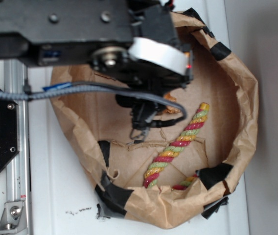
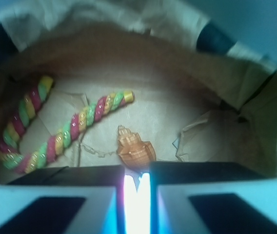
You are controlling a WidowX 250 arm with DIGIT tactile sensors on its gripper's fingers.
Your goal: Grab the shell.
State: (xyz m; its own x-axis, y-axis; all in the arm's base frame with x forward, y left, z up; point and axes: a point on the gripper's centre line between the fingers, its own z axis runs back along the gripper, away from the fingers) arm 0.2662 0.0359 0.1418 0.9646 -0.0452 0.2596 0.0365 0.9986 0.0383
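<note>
So the shell [image 2: 135, 150] is sitting on the paper floor of the bag right at the tip of the claw [image 2: 136, 183], wide ribbed end toward the fingers, spire pointing away. In the wrist view the two fingers look nearly together, just a thin bright slit between them, not clamped on anything. The twisted rope [image 2: 65, 134] curves off to the claw's left. Crumpled brown paper bag [image 1: 237, 98] walls all around, on a white counter [image 1: 60, 205].

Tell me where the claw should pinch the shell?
Probably across the shell's wide ribbed end, coming straight down from above. It lies flat on the brown paper, apart from the rope, and its pointed spire looks too thin to hold. The claw hangs just over it.
</note>
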